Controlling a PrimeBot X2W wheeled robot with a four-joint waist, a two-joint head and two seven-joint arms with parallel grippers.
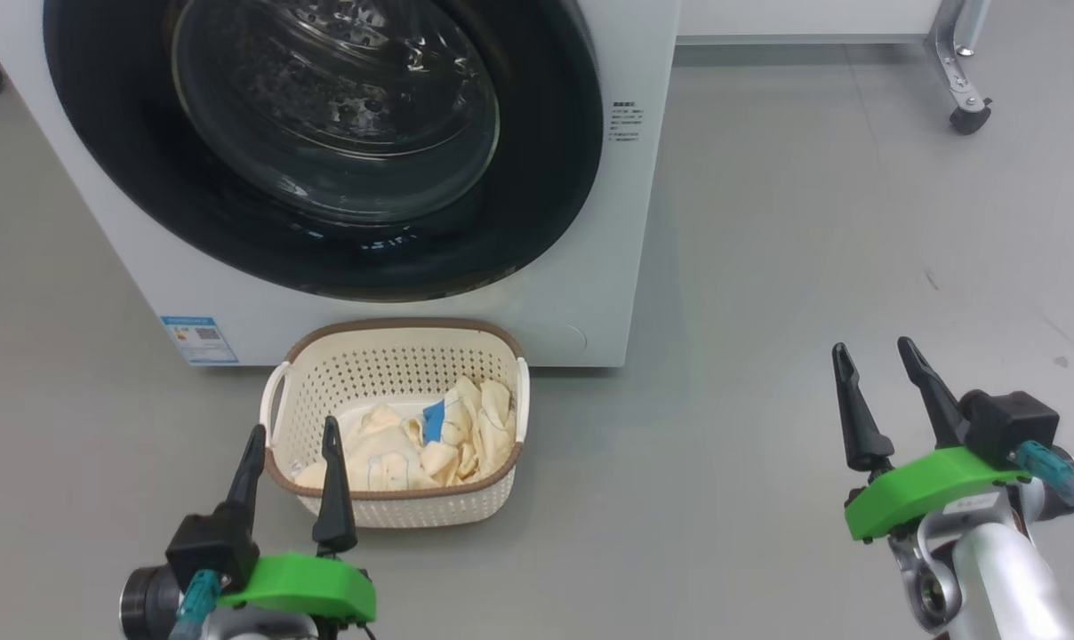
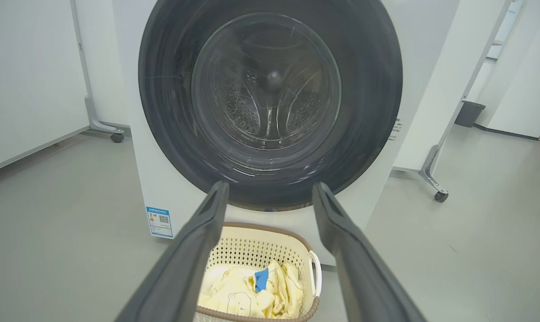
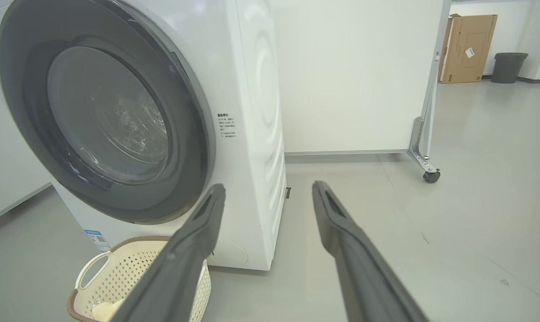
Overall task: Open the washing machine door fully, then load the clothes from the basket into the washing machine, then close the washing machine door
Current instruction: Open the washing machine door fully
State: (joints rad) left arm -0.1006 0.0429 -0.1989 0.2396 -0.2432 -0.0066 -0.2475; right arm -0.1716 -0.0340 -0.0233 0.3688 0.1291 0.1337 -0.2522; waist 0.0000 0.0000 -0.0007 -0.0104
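With left gripper [image 1: 293, 427] and right gripper [image 1: 873, 347] nearest, both splayed wide and empty, reach for shut washing machine door [image 1: 546, 178] at far left, hook rim edge, swing fully out, avoiding basket [image 1: 395, 324] of clothes [image 1: 412, 444] just before washing machine [image 1: 617, 293].

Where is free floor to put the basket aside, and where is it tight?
Free: floor bordered by the basket, the washing machine, the wheeled foot and the right gripper. Crowded: basket close to machine; left gripper at its near rim.
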